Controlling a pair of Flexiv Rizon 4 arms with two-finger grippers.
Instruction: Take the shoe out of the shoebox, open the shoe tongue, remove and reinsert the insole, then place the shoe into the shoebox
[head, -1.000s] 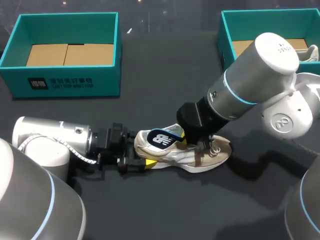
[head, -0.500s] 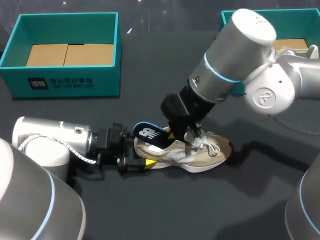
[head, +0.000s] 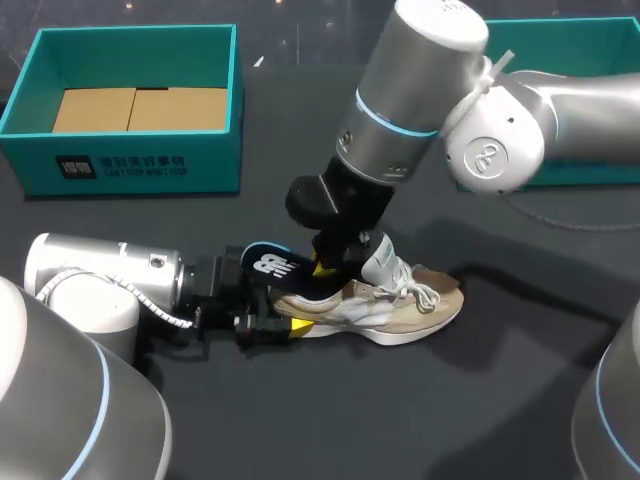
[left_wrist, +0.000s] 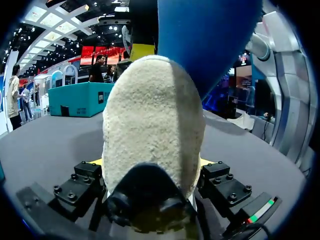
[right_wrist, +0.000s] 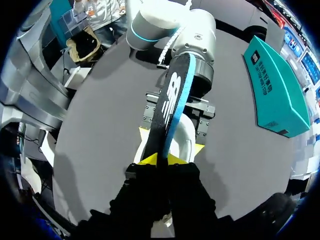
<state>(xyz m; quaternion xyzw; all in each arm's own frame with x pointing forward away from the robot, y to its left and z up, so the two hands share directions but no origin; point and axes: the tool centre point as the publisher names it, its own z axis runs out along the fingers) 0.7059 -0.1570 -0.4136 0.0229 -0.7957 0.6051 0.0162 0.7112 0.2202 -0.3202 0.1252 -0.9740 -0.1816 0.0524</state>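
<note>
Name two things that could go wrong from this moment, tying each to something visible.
The right gripper pinches only the middle of the insole, so it could slip free. The insole's free end hangs above the left gripper, which clamps the shoe by the heel alone; a snag there could twist the shoe loose.

The beige-and-white suede sneaker (head: 420, 308) has white laces; the flat foam insole (head: 270, 266) is black with white print, blue underneath.
</note>
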